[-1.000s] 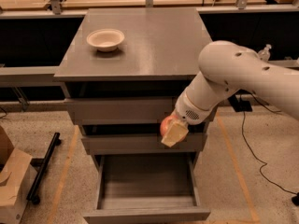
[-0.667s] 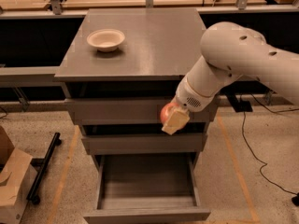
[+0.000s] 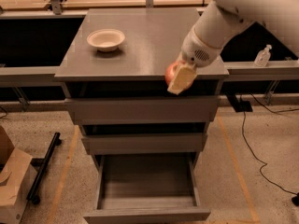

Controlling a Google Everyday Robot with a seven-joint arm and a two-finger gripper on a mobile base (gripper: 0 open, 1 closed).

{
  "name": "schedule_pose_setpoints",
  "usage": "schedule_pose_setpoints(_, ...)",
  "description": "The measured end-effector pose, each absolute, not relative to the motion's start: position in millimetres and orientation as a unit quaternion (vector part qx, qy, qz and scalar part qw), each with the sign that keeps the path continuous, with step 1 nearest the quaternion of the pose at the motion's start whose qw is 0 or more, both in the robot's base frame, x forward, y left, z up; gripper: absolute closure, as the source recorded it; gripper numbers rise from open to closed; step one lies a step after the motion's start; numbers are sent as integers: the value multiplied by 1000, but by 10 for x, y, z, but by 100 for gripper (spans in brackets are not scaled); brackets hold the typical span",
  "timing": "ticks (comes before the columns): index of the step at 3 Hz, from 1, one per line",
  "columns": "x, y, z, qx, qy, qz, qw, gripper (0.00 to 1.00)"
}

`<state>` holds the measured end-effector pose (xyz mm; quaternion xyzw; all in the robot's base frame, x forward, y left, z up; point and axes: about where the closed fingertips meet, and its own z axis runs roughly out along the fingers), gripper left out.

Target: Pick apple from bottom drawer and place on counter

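Note:
My gripper is shut on the small red apple and holds it at the front edge of the grey counter, right of its middle. The cream finger pad covers most of the apple. The white arm reaches in from the upper right. The bottom drawer stands pulled out below, its tray bare.
A shallow cream bowl sits on the counter's left side. Two upper drawers are slightly open. A cardboard box and a black bar lie on the floor at left. A cable runs at right. A bottle stands far right.
The gripper has lifted the apple from in front of the upper drawers up to the counter's front edge.

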<state>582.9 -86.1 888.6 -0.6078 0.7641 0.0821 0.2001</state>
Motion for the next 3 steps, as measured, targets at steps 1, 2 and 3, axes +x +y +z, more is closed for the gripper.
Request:
schedule_pose_setpoints(1, 5940, -870, 9251, -604, 759, 71, 232, 100)
schedule_pose_setpoints(2, 5970, -842, 9194, -604, 759, 81, 230, 100)
schedule_pose_setpoints(3, 6249, -763, 9193, -597, 760, 84, 242, 100)
